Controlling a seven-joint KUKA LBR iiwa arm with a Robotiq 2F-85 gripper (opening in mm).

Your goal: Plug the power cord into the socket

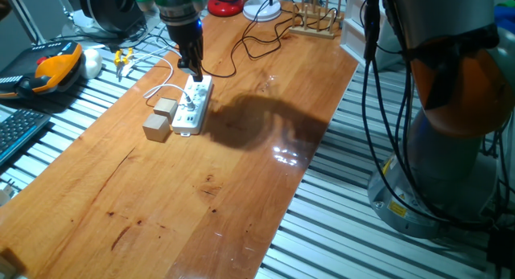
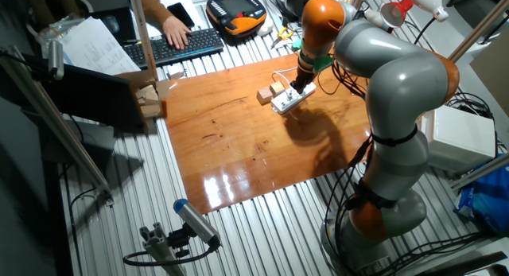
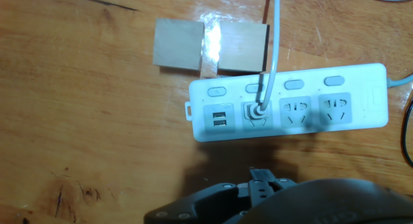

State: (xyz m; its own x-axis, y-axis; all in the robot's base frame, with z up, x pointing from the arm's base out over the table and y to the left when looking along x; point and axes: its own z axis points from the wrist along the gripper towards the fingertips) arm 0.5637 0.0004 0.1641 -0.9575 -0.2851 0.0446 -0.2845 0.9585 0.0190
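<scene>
The socket (image 3: pixel 287 102), a long white power strip, lies on the wooden desk (image 1: pixel 185 198) near its far left corner as one fixed view frames it, close to the left edge; two tan blocks (image 3: pixel 210 46) sit just beside its long side, on the side toward that edge. In the hand view the power cord (image 3: pixel 273 50) runs over the strip's rim and ends in a small white plug (image 3: pixel 257 112) that appears seated in the outlet next to the USB ports; the two outlets further along stand free. So the insertion step looks done or very nearly so, though how deep the plug sits cannot be read from above.

The gripper (image 1: pixel 193 67) hangs just over the strip's far end in one fixed view; its fingertips show in both fixed views, and the jaws look closed, though in the hand view only dark housing fills the lower edge; nothing appears to be held, since the plug stands apart from the housing.

The next move, as I judge it, calls for a straight vertical retreat that avoids snagging the cord; if the plug is only part-seated, a short downward press square on its top comes first, with the blocks bracing the strip against sliding.
</scene>
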